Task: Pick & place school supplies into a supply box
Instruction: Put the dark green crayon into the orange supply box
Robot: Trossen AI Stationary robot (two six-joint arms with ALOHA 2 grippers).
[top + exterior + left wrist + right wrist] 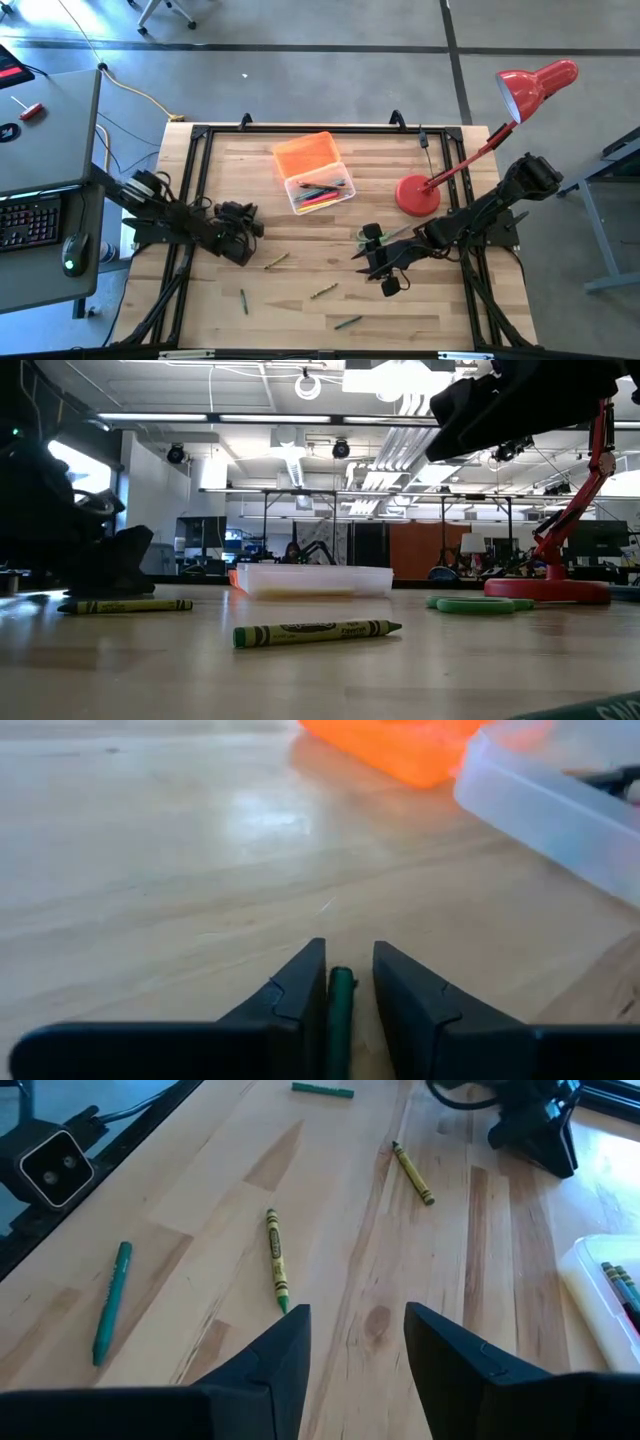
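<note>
- A wooden table framed by black rails is seen from above, with both dark arms reaching in from its sides.
- A red desk lamp is stood on its round base at the table's right side.
- The supply box, a clear plastic case, is placed near the table's far middle; several pens and markers are already lain inside it, and its orange lid is laid open, touching the case's far side.
- The left gripper is lowered to the table on the left, near the box, and its fingers are closing around a thin green crayon.
- The right gripper is held above the table just in front of the lamp, with its fingers spread apart and nothing between them.
- Green-handled scissors are lain beside the lamp base.
- Loose crayons are scattered on the near half: a yellow-green one, an olive one, a green one and a teal one.
</note>
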